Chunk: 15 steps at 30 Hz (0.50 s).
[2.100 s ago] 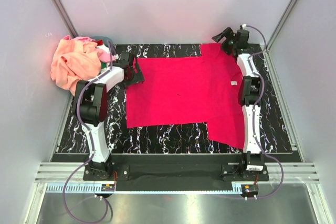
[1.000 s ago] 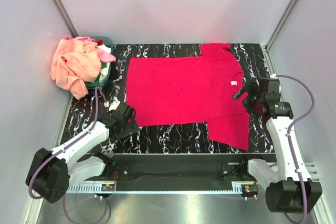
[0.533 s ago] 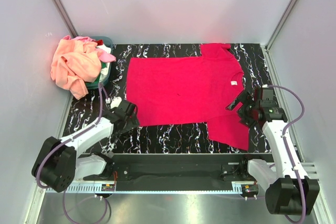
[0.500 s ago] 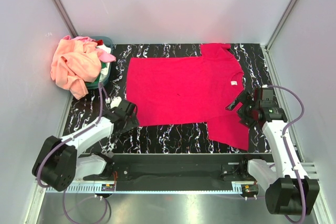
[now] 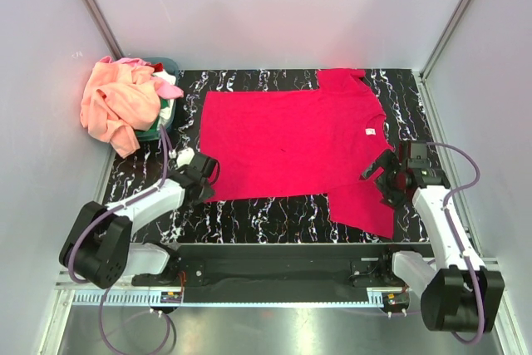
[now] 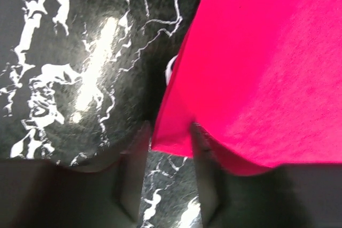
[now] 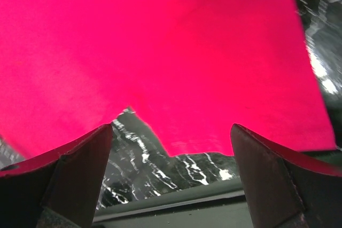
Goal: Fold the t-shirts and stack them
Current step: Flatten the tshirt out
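Note:
The red t-shirt [image 5: 291,143] lies spread flat on the black marbled table [image 5: 266,214], collar to the right. My left gripper [image 5: 205,174] sits low at the shirt's near-left corner. In the left wrist view the jaws [image 6: 170,132] have narrowed round that corner [image 6: 171,132], one finger on bare table beside the hem, the other on the cloth. My right gripper [image 5: 381,179] hangs wide open over the near sleeve [image 5: 366,205]. The sleeve's hem [image 7: 160,41] shows between its fingers [image 7: 80,164], untouched. More t-shirts, peach-orange [image 5: 116,106], pink [image 5: 170,89] and white [image 5: 165,76], are heaped at the back left.
The heap spills over a small teal basket [image 5: 160,131] at the table's back-left corner. Grey walls close in on three sides. The arms' black base rail [image 5: 274,268] runs along the near edge.
My left gripper came nearer to the shirt's near-left corner and its jaws narrowed round it. The right gripper came from the shirt's far side to over the near sleeve, still wide open.

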Motion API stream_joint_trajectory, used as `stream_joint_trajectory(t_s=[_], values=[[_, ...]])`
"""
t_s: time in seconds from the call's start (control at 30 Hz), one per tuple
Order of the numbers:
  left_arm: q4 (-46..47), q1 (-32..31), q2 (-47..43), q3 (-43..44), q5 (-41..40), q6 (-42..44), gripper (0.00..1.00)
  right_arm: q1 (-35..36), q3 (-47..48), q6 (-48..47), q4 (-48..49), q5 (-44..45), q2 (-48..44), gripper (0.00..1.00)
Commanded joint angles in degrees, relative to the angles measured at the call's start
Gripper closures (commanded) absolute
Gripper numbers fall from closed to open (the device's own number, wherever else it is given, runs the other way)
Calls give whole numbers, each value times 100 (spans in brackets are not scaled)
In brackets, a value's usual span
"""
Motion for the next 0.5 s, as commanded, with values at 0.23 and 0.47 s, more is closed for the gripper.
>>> stream_joint_trajectory(t_s=[0.23, 0.47], values=[[106, 669, -160, 293, 323, 384, 100, 46, 195, 707, -770, 910, 863, 1], [246, 1662, 182, 609, 675, 886, 100, 818, -288, 1120, -848, 752, 609, 0]])
